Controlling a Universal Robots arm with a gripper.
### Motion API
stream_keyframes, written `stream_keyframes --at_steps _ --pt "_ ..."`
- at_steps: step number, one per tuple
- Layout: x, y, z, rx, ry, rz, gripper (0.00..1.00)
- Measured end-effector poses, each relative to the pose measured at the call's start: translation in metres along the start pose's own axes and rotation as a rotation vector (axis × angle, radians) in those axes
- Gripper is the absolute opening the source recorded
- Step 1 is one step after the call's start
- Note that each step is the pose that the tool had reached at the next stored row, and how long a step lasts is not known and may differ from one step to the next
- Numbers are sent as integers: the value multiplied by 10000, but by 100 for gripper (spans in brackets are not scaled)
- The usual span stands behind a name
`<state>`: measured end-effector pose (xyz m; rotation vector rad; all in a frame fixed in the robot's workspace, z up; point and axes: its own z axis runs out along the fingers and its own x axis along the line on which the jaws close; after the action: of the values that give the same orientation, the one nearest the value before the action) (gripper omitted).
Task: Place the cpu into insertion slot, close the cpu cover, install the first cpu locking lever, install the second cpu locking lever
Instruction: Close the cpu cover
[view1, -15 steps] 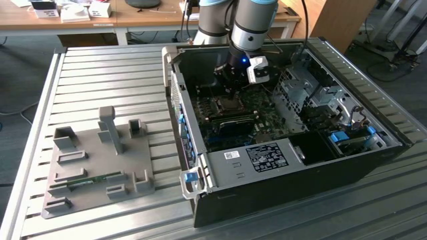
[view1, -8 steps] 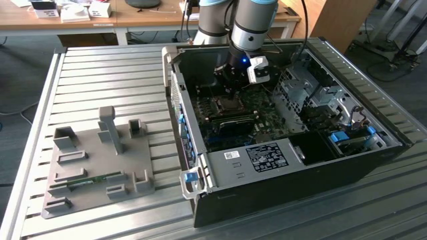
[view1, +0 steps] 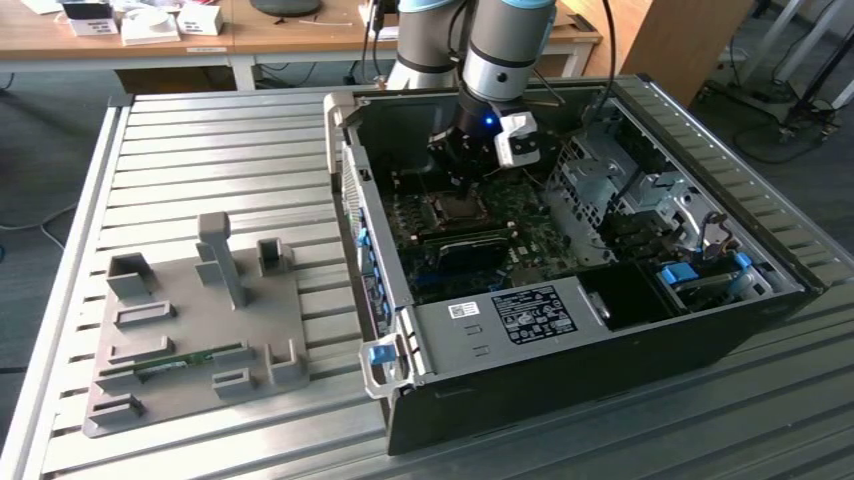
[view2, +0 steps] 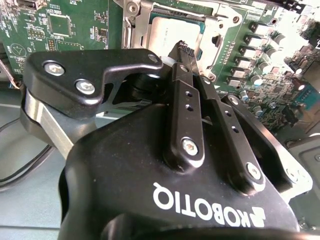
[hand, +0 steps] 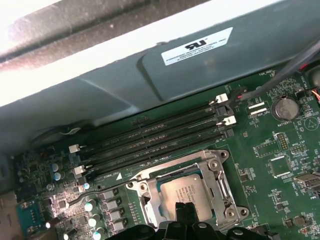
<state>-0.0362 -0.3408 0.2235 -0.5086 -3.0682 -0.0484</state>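
Cpu (hand: 187, 195) seated in the socket on the motherboard (hand: 270, 145). Its silver top is seen through the window of the cpu cover (hand: 170, 171), which is laid flat around it. Tool (hand: 184, 212) positioned directly over the chip, fingertips brought together with nothing gripped; contact with the chip cannot be judged. Memory slots (hand: 150, 140) noted just beside the socket. In the exterior view the board is housed in an open computer case (view1: 561, 390) set on a slatted counter (view1: 200, 150). A grey fixture plate (view1: 187, 340) is laid to the exterior view's left.
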Motion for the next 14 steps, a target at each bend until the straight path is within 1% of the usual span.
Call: stream_keyframes --at_steps 2,11,14 --pt "0 0 0 3 2 -104 11" --pt "0 0 0 3 2 -122 11" --pt "0 0 0 6 1 -239 11"
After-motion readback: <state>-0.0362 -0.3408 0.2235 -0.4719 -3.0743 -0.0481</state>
